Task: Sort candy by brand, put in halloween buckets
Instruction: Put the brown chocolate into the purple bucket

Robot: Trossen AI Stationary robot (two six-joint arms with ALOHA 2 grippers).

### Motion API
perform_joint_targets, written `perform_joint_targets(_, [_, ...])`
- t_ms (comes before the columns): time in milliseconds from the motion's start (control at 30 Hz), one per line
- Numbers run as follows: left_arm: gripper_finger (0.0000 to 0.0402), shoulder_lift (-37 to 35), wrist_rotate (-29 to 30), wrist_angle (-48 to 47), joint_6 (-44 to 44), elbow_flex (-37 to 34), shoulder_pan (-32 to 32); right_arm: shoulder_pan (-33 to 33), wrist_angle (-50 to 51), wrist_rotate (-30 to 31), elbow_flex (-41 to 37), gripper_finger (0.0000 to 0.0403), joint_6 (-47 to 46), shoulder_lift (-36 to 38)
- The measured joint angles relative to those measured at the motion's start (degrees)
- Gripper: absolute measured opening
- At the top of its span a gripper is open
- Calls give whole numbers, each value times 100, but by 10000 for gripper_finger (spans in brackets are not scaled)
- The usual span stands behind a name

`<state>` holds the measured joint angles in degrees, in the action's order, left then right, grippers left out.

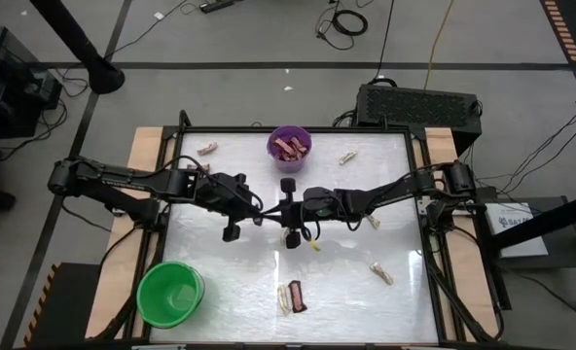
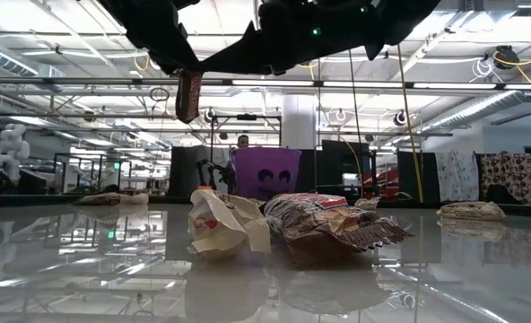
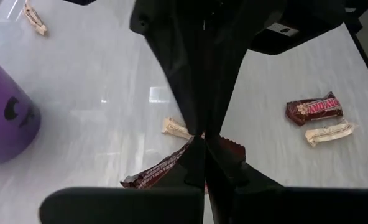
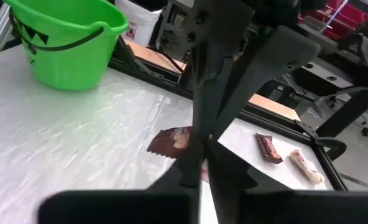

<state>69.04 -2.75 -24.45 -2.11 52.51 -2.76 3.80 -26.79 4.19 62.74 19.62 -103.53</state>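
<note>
Both tools meet above the middle of the counter (image 1: 366,292). The left tool (image 3: 204,138) has its fingers pressed together, pinching a maroon bar (image 3: 156,171) by one end. The right tool (image 4: 201,163) is likewise pinched shut on a maroon bar (image 4: 171,142). In the low view a bar (image 2: 187,96) hangs well clear of the counter. The purple bucket (image 1: 290,148) holds several bars; the green bucket (image 1: 170,294) stands at the near left corner. Loose bars and cream twists lie scattered about.
</note>
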Motion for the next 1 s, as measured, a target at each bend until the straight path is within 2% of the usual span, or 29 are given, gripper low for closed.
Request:
perform_joint_targets(133, [39, 0, 29, 4, 220, 0, 0, 0, 8, 4, 0, 3, 85, 0])
perform_joint_targets(367, [129, 0, 548, -130, 336, 0, 2, -14, 117, 56, 0, 1, 57, 51])
perform_joint_targets(500, [167, -40, 859, -609, 244, 0, 7, -187, 511, 389, 44, 0, 107, 287])
perform_joint_targets(667, [180, -44, 908, -1431, -135, 0, 22, -703, 1137, 897, 52, 0, 206, 776])
perform_joint_targets(867, [180, -44, 914, -2238, -655, -60, 17, -1711, 1503, 929, 57, 0, -73, 1045])
perform_joint_targets(1000, [180, -44, 1402, -2543, -786, -208, 32, -2379, 1628, 906, 54, 0, -269, 910])
